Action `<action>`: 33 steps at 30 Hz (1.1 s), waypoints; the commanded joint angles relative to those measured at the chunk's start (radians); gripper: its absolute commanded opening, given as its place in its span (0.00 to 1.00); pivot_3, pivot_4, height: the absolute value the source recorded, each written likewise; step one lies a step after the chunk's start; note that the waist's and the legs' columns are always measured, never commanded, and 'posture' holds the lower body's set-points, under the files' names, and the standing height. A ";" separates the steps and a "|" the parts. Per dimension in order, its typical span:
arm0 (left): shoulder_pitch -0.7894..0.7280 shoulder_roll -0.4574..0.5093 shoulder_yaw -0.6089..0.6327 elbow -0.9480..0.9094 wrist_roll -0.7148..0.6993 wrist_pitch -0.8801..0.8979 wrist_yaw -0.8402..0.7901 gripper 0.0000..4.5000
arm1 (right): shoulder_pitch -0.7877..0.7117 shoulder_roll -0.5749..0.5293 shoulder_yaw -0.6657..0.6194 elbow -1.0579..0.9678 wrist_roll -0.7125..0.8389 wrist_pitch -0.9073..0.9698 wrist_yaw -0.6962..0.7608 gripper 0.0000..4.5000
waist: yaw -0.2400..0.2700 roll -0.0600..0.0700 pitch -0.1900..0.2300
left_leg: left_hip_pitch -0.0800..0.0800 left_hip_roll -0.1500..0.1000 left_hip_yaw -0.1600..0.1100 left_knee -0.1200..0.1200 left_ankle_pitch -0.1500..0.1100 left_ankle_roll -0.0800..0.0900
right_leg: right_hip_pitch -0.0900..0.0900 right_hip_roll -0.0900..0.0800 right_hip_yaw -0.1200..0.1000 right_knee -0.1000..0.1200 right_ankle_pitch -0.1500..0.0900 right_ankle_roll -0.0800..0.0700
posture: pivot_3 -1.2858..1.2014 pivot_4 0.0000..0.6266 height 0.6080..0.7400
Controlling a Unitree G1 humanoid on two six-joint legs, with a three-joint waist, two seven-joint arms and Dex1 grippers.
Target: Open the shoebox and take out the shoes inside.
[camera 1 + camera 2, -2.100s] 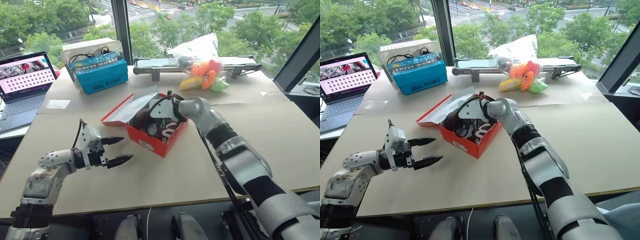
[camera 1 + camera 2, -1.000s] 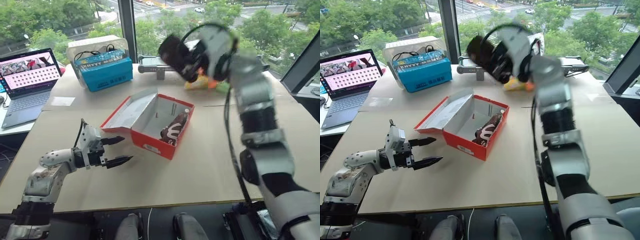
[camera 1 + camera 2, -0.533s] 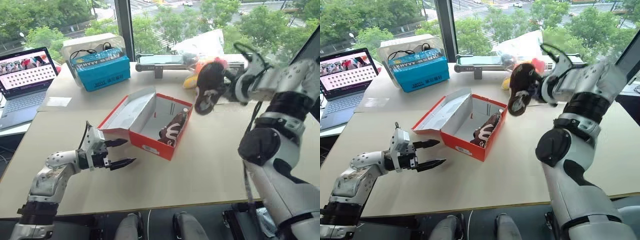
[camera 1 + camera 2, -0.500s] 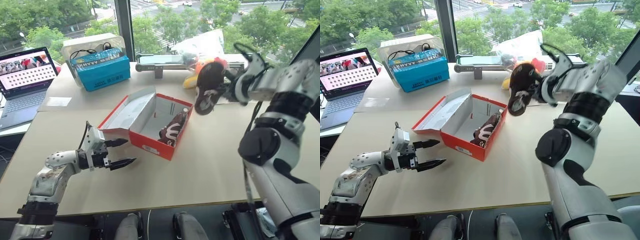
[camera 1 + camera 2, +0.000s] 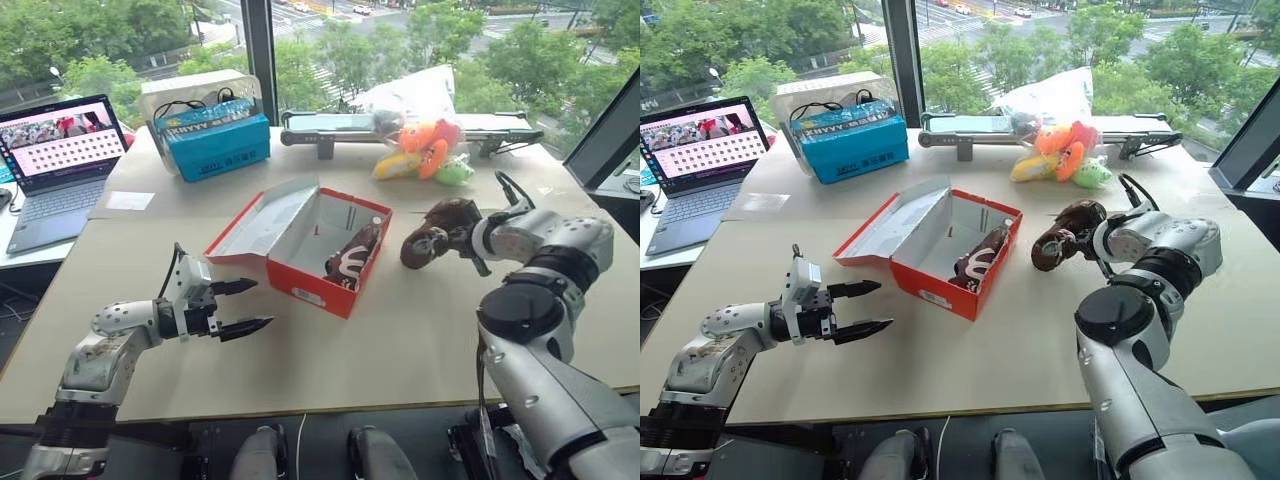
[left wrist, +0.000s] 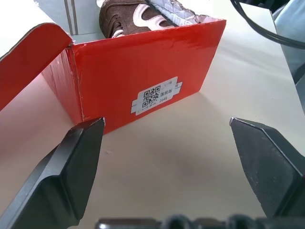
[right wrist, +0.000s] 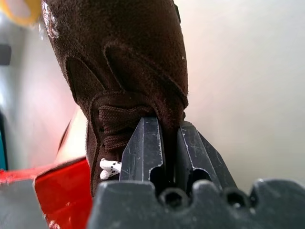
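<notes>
Between the clenched right fingers [image 7: 164, 157] hangs one small dark brown suede shoe [image 5: 440, 228] just above the beige worktop [image 5: 400, 340], ready to set down, while its twin [image 5: 352, 255] waits in the open red cardboard shoebox [image 5: 300, 245] beyond the released left fingers [image 5: 245, 307].

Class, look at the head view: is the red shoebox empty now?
No: one brown shoe lies inside the open shoebox, while the right gripper holds the other.

The red shoebox [image 6: 143, 71] has a white label [image 6: 156, 97] with a square code; its tiny print is too small to read.
</notes>
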State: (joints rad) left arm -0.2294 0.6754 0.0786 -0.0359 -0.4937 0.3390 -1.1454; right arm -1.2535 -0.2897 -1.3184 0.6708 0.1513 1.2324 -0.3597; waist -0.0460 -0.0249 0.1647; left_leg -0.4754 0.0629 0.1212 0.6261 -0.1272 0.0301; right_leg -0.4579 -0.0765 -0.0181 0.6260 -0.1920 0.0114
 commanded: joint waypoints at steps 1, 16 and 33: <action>-0.005 0.008 0.005 -0.032 0.000 -0.008 0.001 1.00 | 0.043 -0.045 -0.031 0.083 0.088 -0.164 -0.071 0.00 | -0.001 0.000 0.000 | 0.001 0.000 0.000 0.000 0.000 0.000 | 0.001 0.000 0.000 0.000 0.000 0.001 | 0.52 0.24 0.97; 0.006 0.011 0.006 -0.061 -0.008 0.014 0.011 1.00 | 0.033 -0.079 0.172 0.023 0.350 -0.239 -0.153 0.64 | -0.003 0.001 0.001 | 0.001 0.001 -0.002 -0.001 0.000 0.000 | 0.000 -0.001 -0.001 -0.002 0.002 0.005 | 0.52 0.24 0.97; -0.006 0.000 -0.014 -0.060 -0.011 0.021 0.017 1.00 | 0.202 -0.548 1.518 -0.916 0.390 -0.086 0.878 0.64 | 0.002 0.005 0.002 | -0.001 0.001 0.001 -0.002 0.000 0.005 | -0.003 0.000 0.003 -0.001 -0.005 -0.003 | 0.52 0.24 0.97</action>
State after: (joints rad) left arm -0.2275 0.6743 0.0602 -0.0706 -0.4956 0.3573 -1.1268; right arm -1.0626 -0.7718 0.0309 -0.0595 0.5253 1.2675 0.2547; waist -0.0437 -0.0197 0.1671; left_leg -0.4765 0.0640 0.1217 0.6238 -0.1275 0.0351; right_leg -0.4610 -0.0765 -0.0158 0.6247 -0.1983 0.0099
